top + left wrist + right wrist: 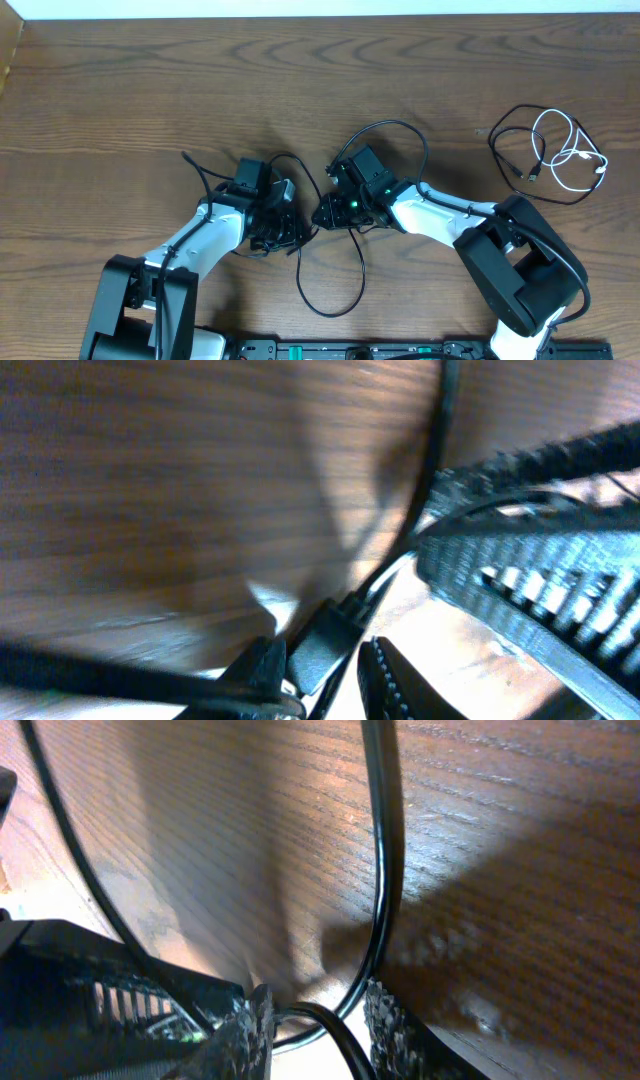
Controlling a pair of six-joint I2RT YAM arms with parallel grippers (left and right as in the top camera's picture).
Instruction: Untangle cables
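My two grippers meet at the table's middle. A black cable (358, 270) runs between them, looping toward the front edge and arching behind the left gripper. In the left wrist view the left gripper (325, 672) has that cable's black plug (322, 643) between its jaws. The plug rests against one finger, and a lit sliver shows before the other. The left gripper (297, 232) is open. In the right wrist view the right gripper (315, 1020) is open, its pads well apart, and the black cable (378, 900) curves loosely through the gap.
A loose bundle lies at the far right: a white cable (578, 160) coiled with another black cable (505, 155). The right gripper's ribbed body (540, 585) fills the right of the left wrist view. The arm bases stand along the front edge.
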